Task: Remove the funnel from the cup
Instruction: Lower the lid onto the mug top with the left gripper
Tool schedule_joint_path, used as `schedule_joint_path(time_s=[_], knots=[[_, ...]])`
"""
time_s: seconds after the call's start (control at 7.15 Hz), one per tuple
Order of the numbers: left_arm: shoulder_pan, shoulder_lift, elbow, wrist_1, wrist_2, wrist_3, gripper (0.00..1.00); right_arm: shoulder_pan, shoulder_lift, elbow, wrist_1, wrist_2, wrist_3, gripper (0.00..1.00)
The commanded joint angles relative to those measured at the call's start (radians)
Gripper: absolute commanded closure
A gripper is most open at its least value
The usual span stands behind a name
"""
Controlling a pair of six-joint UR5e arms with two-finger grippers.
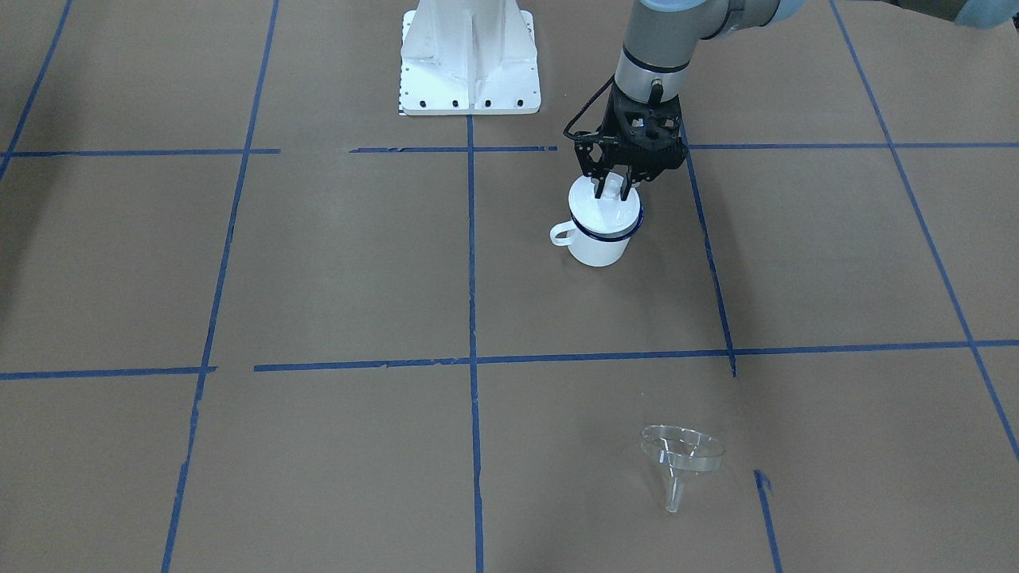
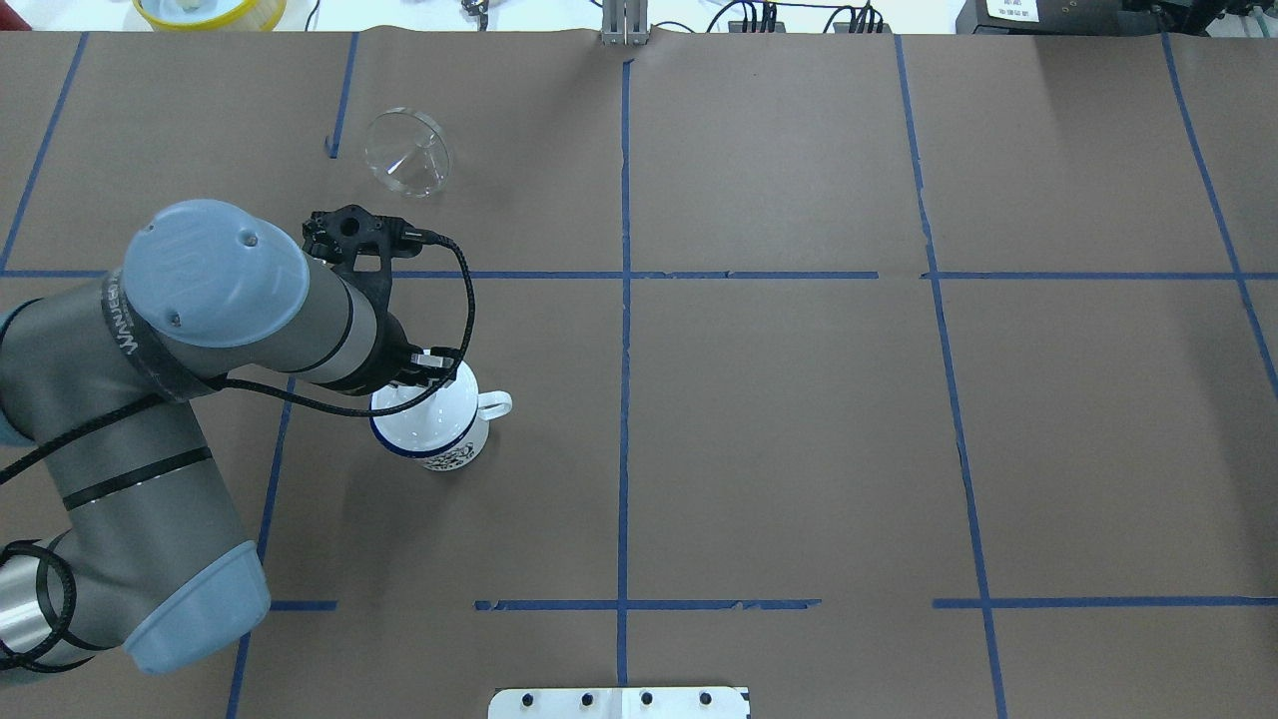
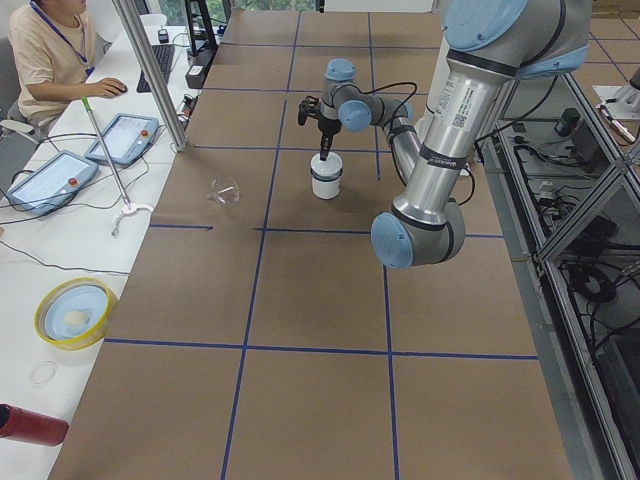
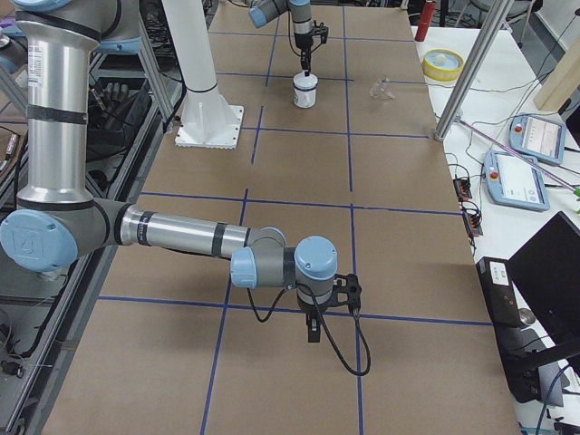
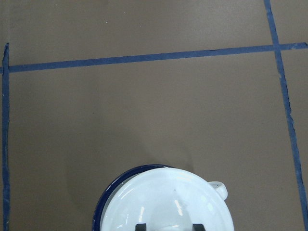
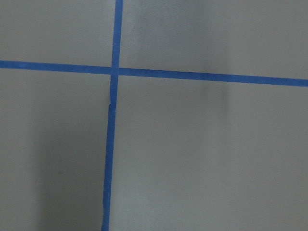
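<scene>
The clear funnel (image 1: 683, 454) lies on its side on the brown table, well apart from the cup; it also shows in the overhead view (image 2: 406, 152). The white cup (image 1: 599, 243) with a blue rim stands upright, handle to the side, with a white knobbed lid (image 1: 597, 208) on top. My left gripper (image 1: 611, 191) points down over the cup, its fingers closed around the lid's knob. The left wrist view shows the lid (image 5: 168, 202) just below the fingertips (image 5: 140, 226). My right gripper (image 4: 313, 337) hangs low over bare table far from the cup; I cannot tell whether it is open or shut.
The white robot base (image 1: 470, 64) stands behind the cup. A yellow bowl (image 2: 210, 10) sits past the table's far edge. Blue tape lines cross the table. A metal pole (image 3: 150, 75) and an operator's desk with tablets stand on the funnel's side.
</scene>
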Motion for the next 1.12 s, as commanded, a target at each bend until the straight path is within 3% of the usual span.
schedule_joint_path(time_s=[0.0, 0.98], knots=[[0.001, 0.004, 0.005, 0.000, 0.000, 0.000, 1.00, 0.000, 0.000, 0.000, 0.000, 0.000, 0.000, 0.00], [0.001, 0.004, 0.016, 0.000, 0.002, -0.002, 1.00, 0.000, 0.000, 0.000, 0.000, 0.000, 0.000, 0.00]])
